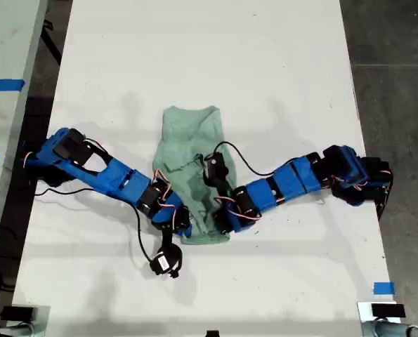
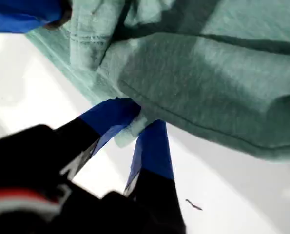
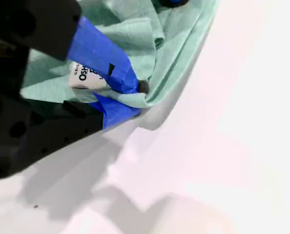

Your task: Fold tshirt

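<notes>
A white bench carries everything. The pale mint tshirt lies bunched on it. A small strip of blue tape sits on the bench well apart from the tshirt, towards the exterior view's lower right. Both blue arms hold the tshirt by its edge.

Lab: white table, blue tape marks, concrete floor.

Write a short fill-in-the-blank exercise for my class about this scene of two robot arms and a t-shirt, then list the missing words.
1. The tshirt is pale mint-____.
2. The tshirt lies on a ____ table.
3. My first gripper is shut on the tshirt's ____.
4. The arms' casings are ____.

Missing words: green; white; edge; blue
</notes>
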You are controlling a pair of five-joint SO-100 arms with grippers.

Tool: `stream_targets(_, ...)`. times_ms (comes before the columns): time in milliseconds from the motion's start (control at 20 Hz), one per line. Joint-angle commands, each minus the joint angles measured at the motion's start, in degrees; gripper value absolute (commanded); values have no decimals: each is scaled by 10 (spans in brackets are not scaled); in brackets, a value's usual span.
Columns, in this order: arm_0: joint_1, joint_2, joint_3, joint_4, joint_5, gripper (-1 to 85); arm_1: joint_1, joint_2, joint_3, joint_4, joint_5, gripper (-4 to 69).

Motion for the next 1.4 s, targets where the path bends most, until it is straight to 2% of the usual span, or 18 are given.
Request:
stream_targets(0, 69, 94, -40, -15, -42, 0, -60, 102, -51, 21, -16, -13)
stream_targets(100, 95, 132, -40, -15, -58, 0, -74, 144, -59, 36, -31, -13)
stream_targets(250, 108, 184, -40, 25, -70, 0, -50, 180, -58, 51, -67, -13)
stream_targets(550, 44, 318, -4, 232, -46, 0, 54, 230, -54, 74, -173, -13)
stream_targets(600, 22, 338, 17, 250, -29, 0, 73, 238, -54, 76, -190, -13)
stream_targets(750, -67, 392, 107, 233, 45, 0, 137, 249, -48, 86, -236, -13)
stream_targets(1000, -227, 469, 241, 153, 196, 0, 237, 262, -45, 109, -294, -13)
stream_targets(1100, -276, 478, 261, 136, 239, 0, 267, 262, -36, 113, -312, -13)
stream_targets(1200, -313, 483, 281, 92, 291, 0, 291, 259, -23, 106, -323, -14)
stream_targets(1350, -345, 471, 283, 83, 303, 0, 318, 245, -21, 98, -334, -14)
